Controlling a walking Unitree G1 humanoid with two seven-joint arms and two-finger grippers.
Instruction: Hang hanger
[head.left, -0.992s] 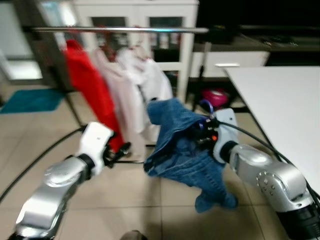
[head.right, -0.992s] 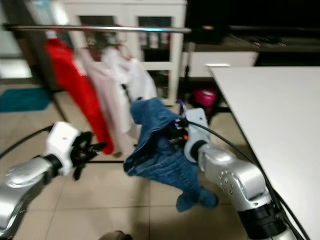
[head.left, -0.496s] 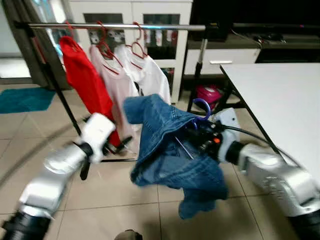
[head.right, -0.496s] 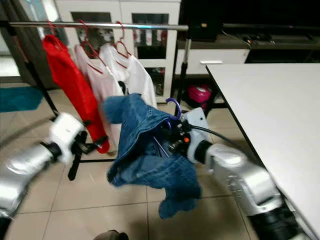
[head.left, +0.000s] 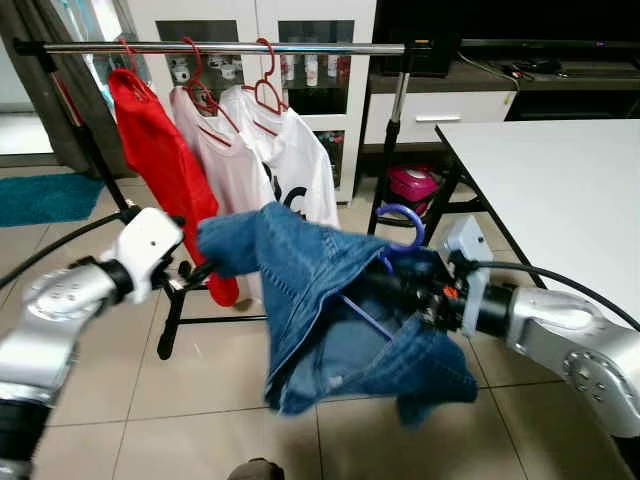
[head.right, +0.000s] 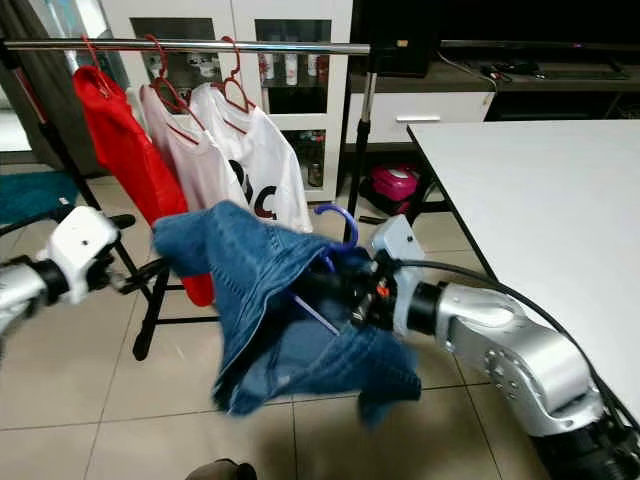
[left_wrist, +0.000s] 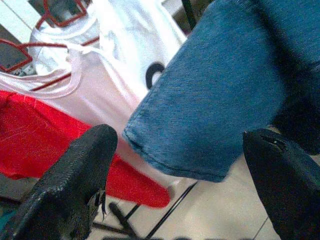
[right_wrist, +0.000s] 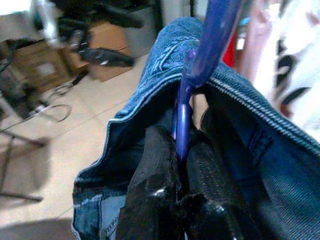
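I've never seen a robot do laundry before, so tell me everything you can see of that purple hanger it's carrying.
The purple hanger looks like glossy plastic. Its curved hook rises free above the blue denim garment draped over it, and one thin arm shows slanting under the folds. The right claw is shut on its neck, holding it in the air in front of the clothes rail, not yet hooked on.

clothes rail (head.left: 230, 47): chrome bar at 12 o'clock, carrying red shirt (head.left: 160, 150), pale pink shirt (head.left: 222, 150), white printed shirt (head.left: 300, 160) on red hangers | tiled floor (head.left: 90, 380): rack's black feet, teal mat (head.left: 50, 198) at 10 o'clock | white table (head.left: 560, 190): 2 o'clock
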